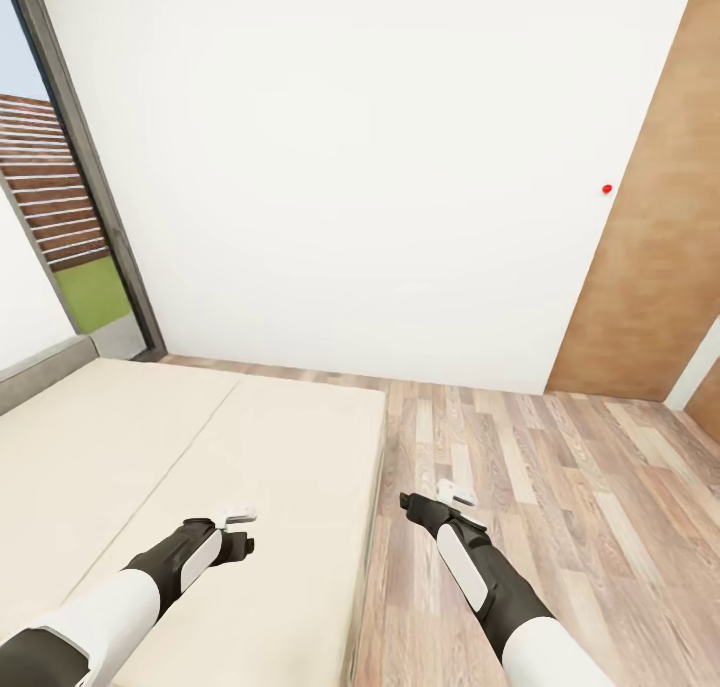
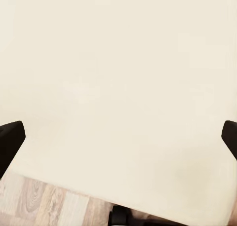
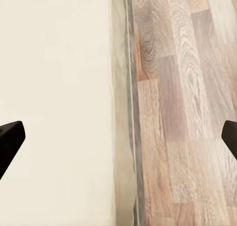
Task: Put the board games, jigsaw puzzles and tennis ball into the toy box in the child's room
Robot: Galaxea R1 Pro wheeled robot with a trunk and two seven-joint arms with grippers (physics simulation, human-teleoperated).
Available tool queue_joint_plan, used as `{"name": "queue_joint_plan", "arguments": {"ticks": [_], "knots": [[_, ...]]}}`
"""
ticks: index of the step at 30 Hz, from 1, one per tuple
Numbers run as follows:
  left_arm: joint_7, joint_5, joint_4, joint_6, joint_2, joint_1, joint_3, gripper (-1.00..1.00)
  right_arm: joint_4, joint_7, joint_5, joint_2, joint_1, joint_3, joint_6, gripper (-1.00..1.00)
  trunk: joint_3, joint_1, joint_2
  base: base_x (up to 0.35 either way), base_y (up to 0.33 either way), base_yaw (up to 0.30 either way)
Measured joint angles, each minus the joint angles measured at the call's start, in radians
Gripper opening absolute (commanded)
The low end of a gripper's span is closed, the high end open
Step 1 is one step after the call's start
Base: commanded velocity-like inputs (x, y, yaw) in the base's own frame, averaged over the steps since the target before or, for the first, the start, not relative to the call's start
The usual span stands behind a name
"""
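- The left gripper (image 1: 243, 529) hangs released over the bed (image 1: 200, 447); in its wrist view the two dark fingertips (image 2: 11, 139) stand wide apart with bare beige mattress between them and nothing held.
- The right gripper (image 1: 450, 502) is likewise released and empty, hanging above the bed's edge where mattress meets floor (image 1: 560, 487); its wrist view shows the seam running between its spread fingertips (image 3: 10, 142).
- The stretch of bed in sight is bare. No games, puzzles, ball or toy box can be seen from here, so the task's things must lie elsewhere on the bed or in the room.
- Main risk, as I judge it: the head faces a blank wall (image 1: 350, 167) and the bed's corner, so a search carried on in this direction would waste time; the base likely needs to turn along the bed towards the headboard (image 1: 45, 367).
- Turning close to the bed could knock the base or the left arm against the mattress edge, since the robot stands right beside it.
- The right arm hangs low near the bed's side; a quick swing could catch it on the frame.
- The dark-framed opening (image 1: 80, 217) at the far left leads outdoors, and drifting that way would take the robot from the room.
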Motion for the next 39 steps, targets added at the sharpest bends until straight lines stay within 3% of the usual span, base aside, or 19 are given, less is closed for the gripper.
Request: {"name": "queue_joint_plan", "arguments": {"ticks": [16, 39], "knots": [[0.0, 0.0, 0.0, 0.001, 0.0, 0.0, 0.0, 1.0, 0.0, 0.0, 0.0, 0.0, 0.0, 0.0, 0.0, 1.0, 0.0, 0.0, 0.0, 0.0, 0.066, -0.193], [0.0, 0.0, 0.0, 0.001, 0.0, 0.0, 0.0, 1.0, 0.0, 0.0, 0.0, 0.0, 0.0, 0.0, 0.0, 1.0, 0.0, 0.0, 0.0, 0.0, 0.064, -0.11]]}}
